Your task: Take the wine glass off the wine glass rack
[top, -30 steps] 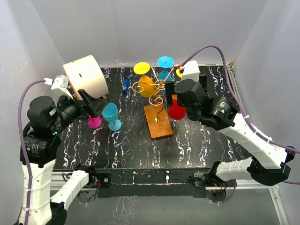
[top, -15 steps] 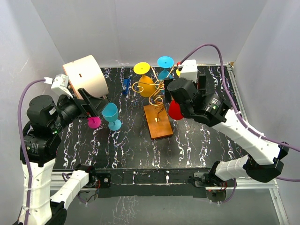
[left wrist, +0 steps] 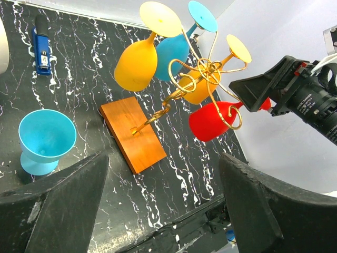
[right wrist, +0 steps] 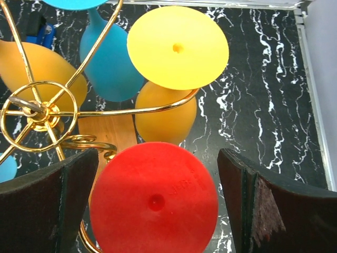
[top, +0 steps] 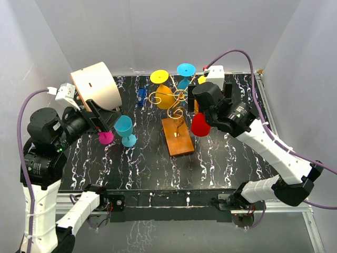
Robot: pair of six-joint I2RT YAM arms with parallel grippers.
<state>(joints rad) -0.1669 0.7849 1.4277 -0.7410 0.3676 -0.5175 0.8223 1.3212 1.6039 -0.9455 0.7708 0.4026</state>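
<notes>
A red wine glass (right wrist: 154, 199) hangs upside down on the wine glass rack (top: 177, 136). The right gripper (right wrist: 157, 158) is poised directly above it, jaws spread wide. In the right wrist view the glass's round red foot fills the space between the two dark fingers (right wrist: 47, 211). A sliver of gap shows on the 3 o'clock side, and whether the 9 o'clock finger touches the rim cannot be told. The glass points foot up and mouth down, its long axis at a slant. In the left wrist view it runs from the bowl at 8 o'clock to the foot at 2 o'clock, where the gripper's black fingers flank the foot. From above, the bowl shows just beside the gripper at 6 o'clock, off the wooden base's 3 o'clock edge and at about 5 o'clock from the rack's centre. The rack stands near the middle of the black marbled table (top: 147, 163), the base's long side running from 11 to 5 o'clock. A yellow glass (top: 164, 96) hangs at 9 o'clock of the rack's centre. The left gripper (left wrist: 163, 158) is also spread wide and holds nothing. It hangs at the table's 9 o'clock side, well apart from the rack, above a teal glass (top: 125, 132) standing upright.
</notes>
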